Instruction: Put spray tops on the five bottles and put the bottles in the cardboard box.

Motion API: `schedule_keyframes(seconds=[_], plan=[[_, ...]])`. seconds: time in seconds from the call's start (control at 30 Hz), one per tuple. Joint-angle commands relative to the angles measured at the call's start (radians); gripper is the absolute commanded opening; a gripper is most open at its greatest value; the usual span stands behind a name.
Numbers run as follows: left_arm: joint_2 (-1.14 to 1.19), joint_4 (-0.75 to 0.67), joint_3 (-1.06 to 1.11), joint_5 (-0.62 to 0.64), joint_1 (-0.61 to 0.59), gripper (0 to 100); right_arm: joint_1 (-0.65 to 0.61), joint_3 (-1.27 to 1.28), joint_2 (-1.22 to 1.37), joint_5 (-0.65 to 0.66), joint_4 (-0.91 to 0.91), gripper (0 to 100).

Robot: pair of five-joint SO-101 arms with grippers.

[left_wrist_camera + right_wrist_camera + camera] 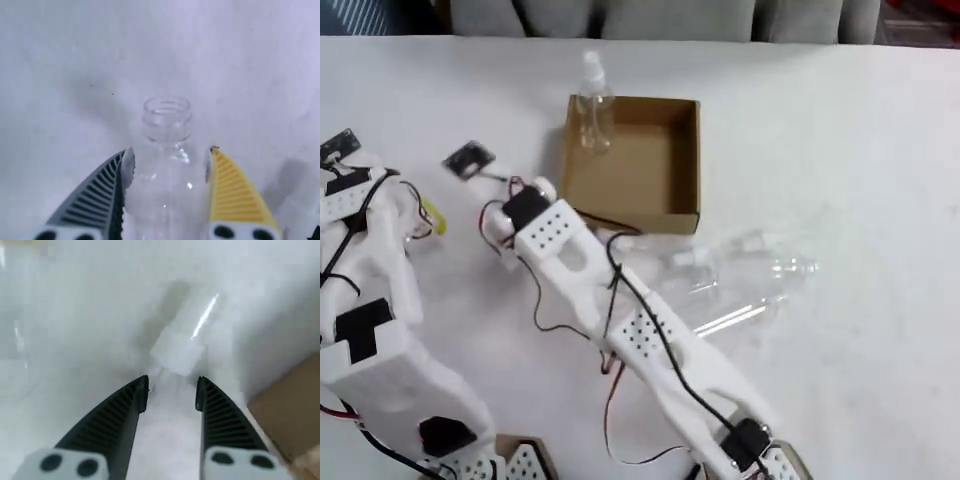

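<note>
Clamping a bottle [167, 122], left gripper [170, 159], right gripper [171, 388] open short of spray top [176, 347], white table [840, 130], grey seats [670, 18]

Left arm: lies along the table's left edge [370, 300], wrist bent inward.
Left gripper: [170, 160] one grey finger [95, 195] and one yellow finger [232, 195], pressed against both sides of an open-necked bottle [167, 125].
Right arm: stretches on a slant from the near edge toward the far left [640, 335].
Right gripper: [172, 385] black fingers open, short of a spray top [177, 347].

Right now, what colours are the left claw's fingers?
The left claw has one grey finger, one yellow; best in left wrist view.
</note>
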Motion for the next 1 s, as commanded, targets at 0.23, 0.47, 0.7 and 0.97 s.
schedule_keyframes(seconds=[0.23, 0.47, 0.7, 0.97], plan=[[-0.012, -0.02, -0.005, 0.006, 0.008, 3, 0.041, -0.143, -0.008, -0.233, 0.001, 13.0], [-0.013, -0.018, -0.005, 0.006, 0.008, 3, 0.042, -0.133, 0.016, -0.25, -0.068, 13.0], [-0.013, -0.018, -0.008, 0.006, 0.01, 3, 0.019, -0.141, 0.024, -0.265, -0.093, 13.0], [-0.013, -0.018, -0.009, 0.006, 0.01, 3, 0.025, -0.141, 0.067, -0.354, -0.168, 13.0]])
